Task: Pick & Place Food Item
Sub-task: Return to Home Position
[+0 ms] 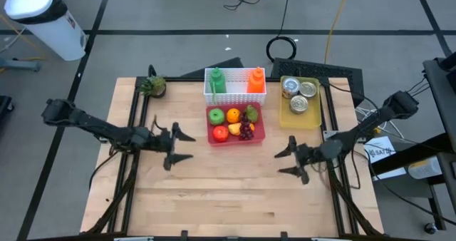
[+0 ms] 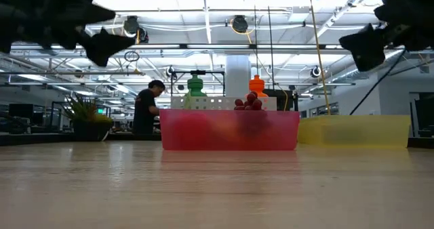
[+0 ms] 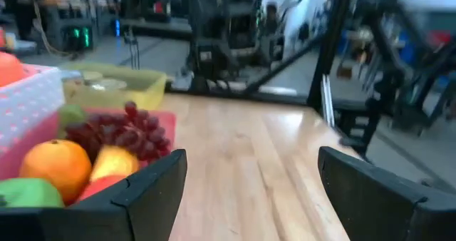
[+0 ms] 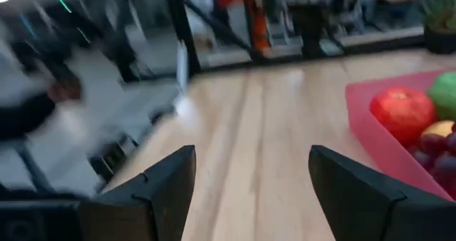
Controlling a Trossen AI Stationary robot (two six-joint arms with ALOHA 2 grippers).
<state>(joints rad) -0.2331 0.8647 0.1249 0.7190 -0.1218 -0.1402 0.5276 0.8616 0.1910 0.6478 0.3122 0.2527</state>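
Note:
A red tray (image 1: 259, 131) at the table's far middle holds a green apple (image 1: 216, 115), an orange (image 1: 233, 115), a red apple (image 1: 220, 133), a pear and purple grapes (image 1: 246, 130). My left gripper (image 1: 179, 145) hangs open above the table, left of the tray, with nothing between its fingers. My right gripper (image 1: 288, 162) hangs open to the tray's right and nearer, also with nothing in it. The left wrist view shows the orange (image 3: 55, 167) and grapes (image 3: 125, 132); the right wrist view shows the red apple (image 4: 402, 111).
Behind the tray stands a white basket (image 1: 235, 93) with a green bottle (image 1: 216, 80) and an orange bottle (image 1: 256, 80). A yellow tray (image 1: 313, 117) with cans lies at the far right, a small plant (image 1: 152, 85) at the far left. Bare wood spans the near half.

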